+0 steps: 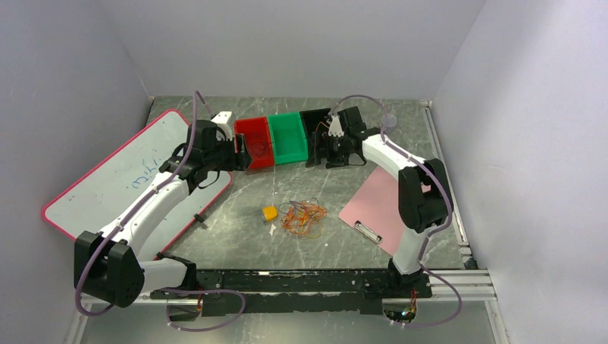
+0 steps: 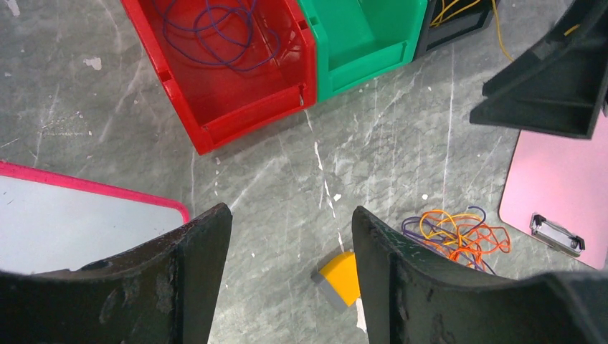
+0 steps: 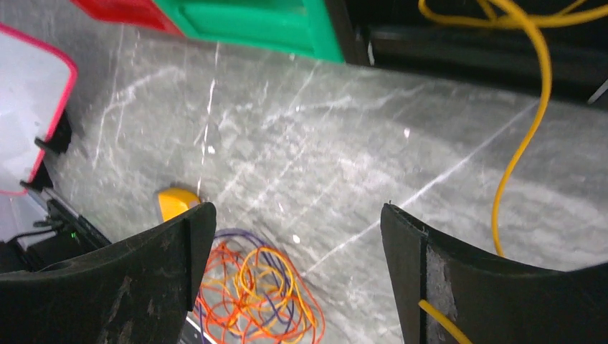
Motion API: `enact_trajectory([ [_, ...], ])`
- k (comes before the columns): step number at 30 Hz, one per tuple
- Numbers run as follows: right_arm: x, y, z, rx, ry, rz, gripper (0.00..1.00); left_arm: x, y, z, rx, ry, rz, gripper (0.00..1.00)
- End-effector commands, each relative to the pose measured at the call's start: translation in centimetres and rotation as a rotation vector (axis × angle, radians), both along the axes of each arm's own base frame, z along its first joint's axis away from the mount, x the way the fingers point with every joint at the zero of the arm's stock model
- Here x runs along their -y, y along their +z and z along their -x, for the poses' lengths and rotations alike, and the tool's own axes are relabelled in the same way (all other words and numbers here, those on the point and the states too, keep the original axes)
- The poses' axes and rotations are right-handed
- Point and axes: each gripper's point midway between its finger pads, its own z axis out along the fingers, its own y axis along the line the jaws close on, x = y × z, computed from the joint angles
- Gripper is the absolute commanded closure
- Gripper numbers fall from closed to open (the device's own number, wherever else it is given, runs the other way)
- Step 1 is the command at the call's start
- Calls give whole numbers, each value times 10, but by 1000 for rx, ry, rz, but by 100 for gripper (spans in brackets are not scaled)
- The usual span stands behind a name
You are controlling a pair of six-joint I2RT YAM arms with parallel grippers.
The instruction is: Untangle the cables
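Cables (image 1: 302, 217) lie mid-table amid open marble (image 1: 323, 185); left gripper (image 2: 290, 218) and right gripper (image 3: 297, 211) hang released by bins (image 1: 288, 136) at twelve o'clock.

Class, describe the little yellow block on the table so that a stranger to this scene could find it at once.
On the grey table, find the red bin and green bin at the far side. Come toward the near edge to the open middle, where a tangle of cables lies. Just left of it sits the yellow block: solid and chunky, not thin loops.
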Motion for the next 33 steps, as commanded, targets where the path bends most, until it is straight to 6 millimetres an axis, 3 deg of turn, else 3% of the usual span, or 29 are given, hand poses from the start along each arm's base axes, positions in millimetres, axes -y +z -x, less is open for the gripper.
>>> enact_trajectory([
  [1,-4,9,31,-20,102,-44,11,2,14,-3,49,-15,23,33],
  [5,-23,26,57,-27,278,-199,11,2,14,-2,49,-17,25,33],
  [8,-24,20,74,-82,345,-208,11,2,14,-3,48,-17,26,33],
  [14,23,-27,84,-192,222,153,11,3,13,-3,46,-20,27,32],
  [17,47,-35,83,-188,125,290,11,4,11,-3,38,-27,29,33],
  [21,91,-36,67,-109,-68,524,9,4,11,-4,37,-25,27,32],
  [26,120,-4,41,75,-270,663,5,4,9,-4,34,-21,25,32],
  [33,107,64,10,351,-349,514,1,2,9,-4,32,-15,17,32],
])
